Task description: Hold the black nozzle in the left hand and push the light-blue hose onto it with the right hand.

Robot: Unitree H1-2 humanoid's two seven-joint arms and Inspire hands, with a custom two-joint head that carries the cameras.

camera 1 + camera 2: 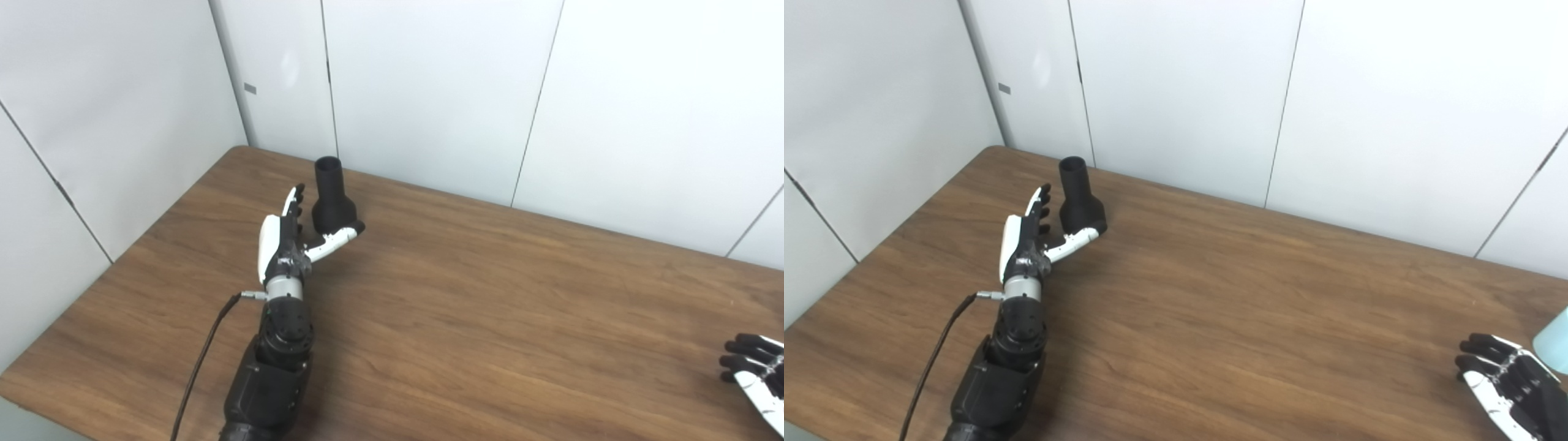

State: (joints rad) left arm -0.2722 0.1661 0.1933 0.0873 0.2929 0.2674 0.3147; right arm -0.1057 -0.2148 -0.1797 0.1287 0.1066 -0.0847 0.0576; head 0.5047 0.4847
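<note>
The black nozzle stands upright near the table's far left corner, narrow neck up, wide base down. My left hand is open right beside it: the fingers stretch up along its left side and the thumb reaches across the front of its base. A sliver of the light-blue hose shows at the right edge of the right eye view only. My right hand lies open, palm down, just left of the hose at the lower right.
The brown wooden table runs to white wall panels at the back and left. A black cable trails from my left wrist toward the front edge.
</note>
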